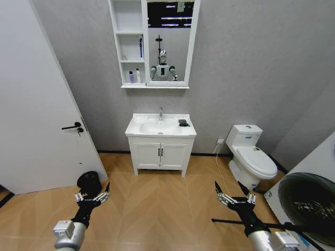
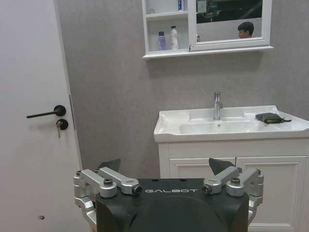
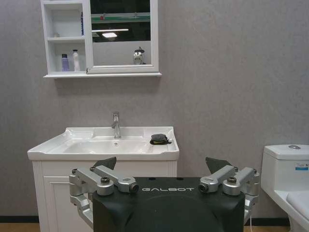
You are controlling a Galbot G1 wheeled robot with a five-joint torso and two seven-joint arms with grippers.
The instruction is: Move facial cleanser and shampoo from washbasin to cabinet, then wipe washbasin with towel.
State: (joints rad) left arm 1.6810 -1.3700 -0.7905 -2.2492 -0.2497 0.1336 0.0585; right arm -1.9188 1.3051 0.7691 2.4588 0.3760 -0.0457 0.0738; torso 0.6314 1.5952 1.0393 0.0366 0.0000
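Observation:
The white washbasin [image 1: 137, 127] with its chrome tap stands against the far wall, well ahead of both arms. A dark folded towel [image 1: 183, 123] [image 2: 269, 117] [image 3: 160, 139] lies on its right rim. Above it hangs the cabinet [image 1: 130, 15] [image 2: 166, 52] [image 3: 65, 74]. On its lowest shelf stand a purple bottle [image 1: 131, 77] [image 2: 161, 40] and a white bottle [image 1: 138, 76] [image 2: 174, 38]. I cannot tell which is the facial cleanser or the shampoo. My left gripper [image 1: 93, 191] [image 2: 167, 165] and right gripper [image 1: 233, 191] [image 3: 161, 163] hover well above the floor, both open and holding nothing.
A white door [image 1: 36, 104] with a black handle is at the left, and a black bin [image 1: 89, 182] sits near it. A toilet [image 1: 251, 157] and a washing machine [image 1: 309, 209] are on the right. Wooden floor [image 1: 159, 204] lies between me and the vanity.

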